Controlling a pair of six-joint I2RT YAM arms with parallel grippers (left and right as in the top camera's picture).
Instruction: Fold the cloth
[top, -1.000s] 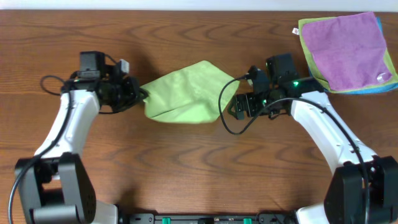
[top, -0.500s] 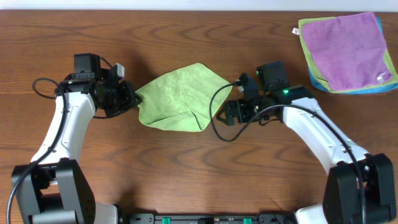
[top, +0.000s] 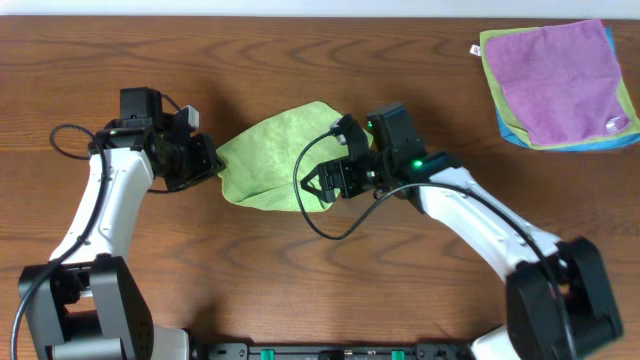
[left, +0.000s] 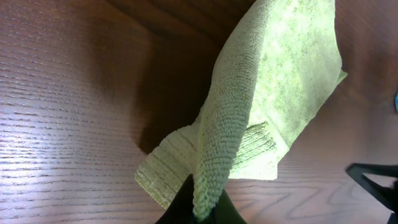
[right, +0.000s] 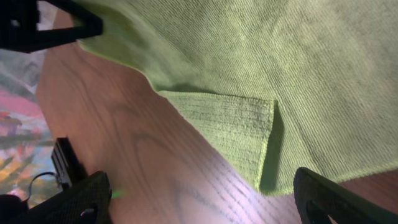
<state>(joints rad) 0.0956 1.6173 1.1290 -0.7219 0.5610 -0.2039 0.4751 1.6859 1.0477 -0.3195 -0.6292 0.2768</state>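
A light green cloth (top: 272, 152) lies partly folded on the wooden table, left of centre. My left gripper (top: 212, 160) is shut on the cloth's left edge; in the left wrist view the cloth (left: 261, 106) rises from the pinched fingertips (left: 202, 208) and is lifted a little. My right gripper (top: 322, 182) is open and empty just over the cloth's right edge. The right wrist view shows the cloth (right: 280, 56) with a folded-over flap (right: 230, 127) between the spread fingers (right: 205, 199).
A stack of folded cloths, purple (top: 556, 66) on top of blue and green ones, lies at the back right corner. Black cables hang from both arms near the green cloth. The left gripper shows at the right wrist view's top left (right: 43, 25).
My right arm has moved left, from beside the cloth to over its right edge. The left gripper has drawn the cloth a little left.
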